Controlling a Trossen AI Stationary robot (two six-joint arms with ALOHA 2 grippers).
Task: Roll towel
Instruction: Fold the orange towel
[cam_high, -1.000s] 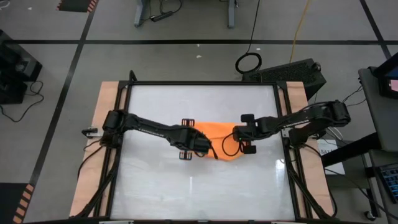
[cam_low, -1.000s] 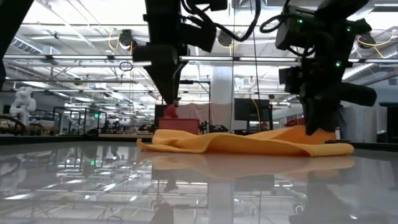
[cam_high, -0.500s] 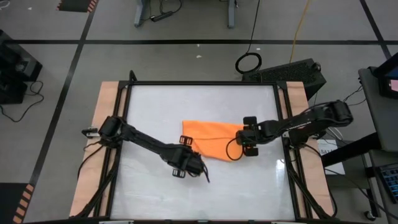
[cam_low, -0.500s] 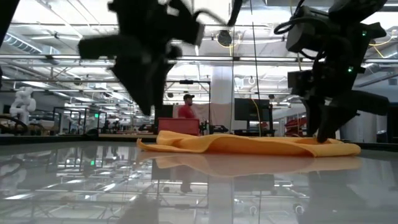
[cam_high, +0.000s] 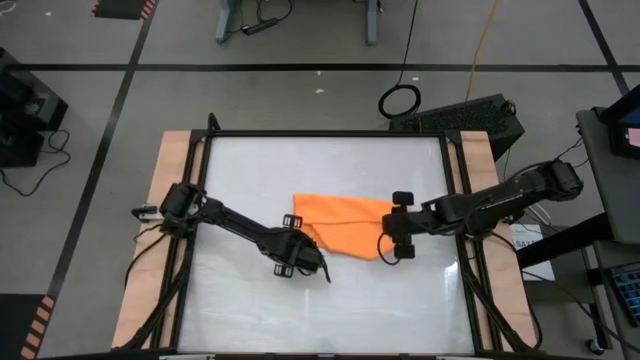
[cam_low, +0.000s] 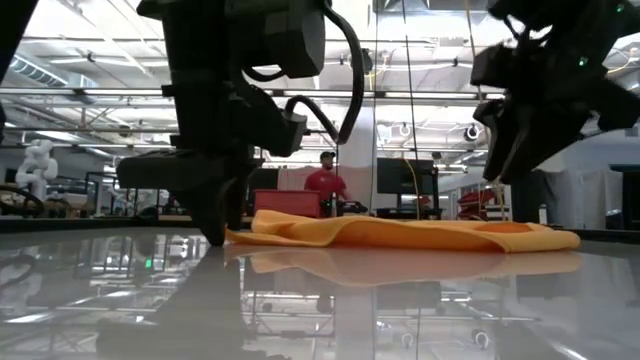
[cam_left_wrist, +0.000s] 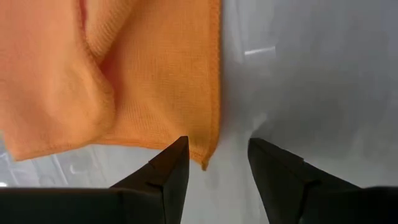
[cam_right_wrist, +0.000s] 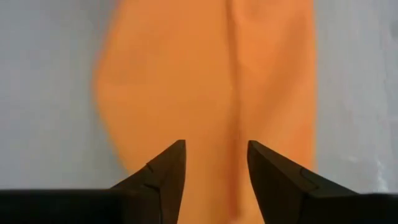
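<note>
Towel (cam_high: 345, 222) lies flat mid-table, loosely folded. Left gripper (cam_high: 318, 268) at its near-left corner, fingers spread, holding nothing. Right gripper (cam_high: 384, 240) at its right end, fingers spread, empty.

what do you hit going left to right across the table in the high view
left gripper → towel → right gripper
</note>
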